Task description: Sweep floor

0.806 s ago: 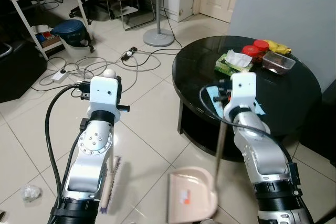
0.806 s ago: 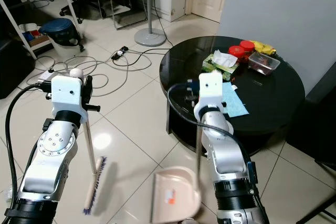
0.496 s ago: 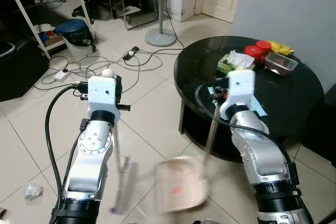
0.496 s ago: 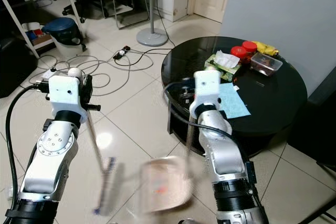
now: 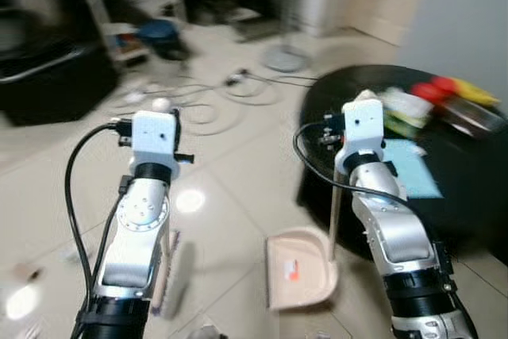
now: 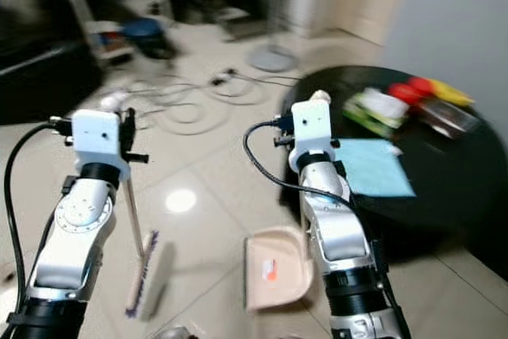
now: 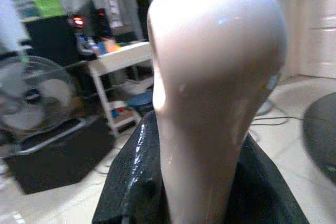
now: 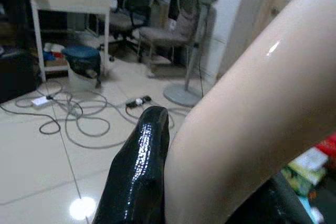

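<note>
You stand on a pale tiled floor [image 5: 230, 180] in a cluttered room, blurred in the head views, with a round black table [image 5: 468, 188] as your landmark and loose cables [image 5: 198, 105] on the tiles beyond it. Your left claw [image 7: 173, 192] is clamped on the rounded top of the broom handle [image 7: 215, 77]; the broom [image 6: 147, 271] hangs nearly upright, well apart from the table on your left side, its brush head just above or on the floor, I cannot tell which. Your right claw [image 8: 152, 182] grips the dustpan handle [image 8: 252, 119], and the dustpan [image 5: 300, 267] sits low just beside the table's near edge. The brush lies to the left of the pan, so the stroke, I judge, should run toward the table side into the pan.
</note>
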Controlling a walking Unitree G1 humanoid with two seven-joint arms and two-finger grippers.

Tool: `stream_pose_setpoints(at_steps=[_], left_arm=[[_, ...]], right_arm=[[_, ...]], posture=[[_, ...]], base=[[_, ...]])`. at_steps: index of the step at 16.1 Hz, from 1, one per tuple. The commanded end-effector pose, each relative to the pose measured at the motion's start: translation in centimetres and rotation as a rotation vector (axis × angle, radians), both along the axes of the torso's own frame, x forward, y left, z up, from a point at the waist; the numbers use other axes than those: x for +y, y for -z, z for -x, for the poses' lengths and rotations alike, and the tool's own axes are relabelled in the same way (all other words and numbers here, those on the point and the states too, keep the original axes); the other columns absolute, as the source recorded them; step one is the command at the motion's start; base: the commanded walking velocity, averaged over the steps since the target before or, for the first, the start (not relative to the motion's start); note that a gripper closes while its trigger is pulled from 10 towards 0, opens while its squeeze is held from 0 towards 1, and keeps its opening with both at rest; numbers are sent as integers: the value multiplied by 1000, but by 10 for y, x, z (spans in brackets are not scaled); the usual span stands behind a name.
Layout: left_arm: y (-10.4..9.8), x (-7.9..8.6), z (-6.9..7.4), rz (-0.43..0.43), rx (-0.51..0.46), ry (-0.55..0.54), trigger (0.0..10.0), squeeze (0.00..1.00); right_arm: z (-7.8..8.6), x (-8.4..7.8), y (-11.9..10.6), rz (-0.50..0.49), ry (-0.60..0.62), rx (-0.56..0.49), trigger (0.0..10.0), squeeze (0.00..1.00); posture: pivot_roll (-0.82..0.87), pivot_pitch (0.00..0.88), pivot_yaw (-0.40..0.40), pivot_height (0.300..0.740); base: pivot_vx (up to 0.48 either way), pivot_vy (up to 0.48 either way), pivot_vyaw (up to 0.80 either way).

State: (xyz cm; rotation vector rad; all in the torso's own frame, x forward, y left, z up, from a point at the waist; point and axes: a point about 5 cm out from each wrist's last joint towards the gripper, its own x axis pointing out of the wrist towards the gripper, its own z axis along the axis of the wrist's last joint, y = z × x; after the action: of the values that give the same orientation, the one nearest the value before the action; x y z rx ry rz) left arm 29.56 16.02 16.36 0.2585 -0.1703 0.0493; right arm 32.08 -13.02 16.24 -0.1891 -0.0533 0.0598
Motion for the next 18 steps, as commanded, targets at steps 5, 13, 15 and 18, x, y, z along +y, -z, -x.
stream_pose_setpoints(at_steps=[5,13,15,18], left_arm=[[-2,-5,2,-86,24,68,10000,0],[-1,-12,3,-122,44,148,10000,0],[-6,-11,4,-108,26,155,10000,0],[-6,-10,3,-123,27,154,10000,0]], right_arm=[[2,-1,-1,-135,-18,0,10000,0],[13,2,12,-179,-52,31,10000,0],[15,-1,12,-185,-43,29,10000,0],[15,-2,11,-189,-41,20,10000,0]], posture=[[-42,0,16,740],[-48,0,57,740],[-49,0,66,740],[-49,0,73,740]], base=[[0,0,800],[0,0,800],[0,0,800],[0,0,800]])
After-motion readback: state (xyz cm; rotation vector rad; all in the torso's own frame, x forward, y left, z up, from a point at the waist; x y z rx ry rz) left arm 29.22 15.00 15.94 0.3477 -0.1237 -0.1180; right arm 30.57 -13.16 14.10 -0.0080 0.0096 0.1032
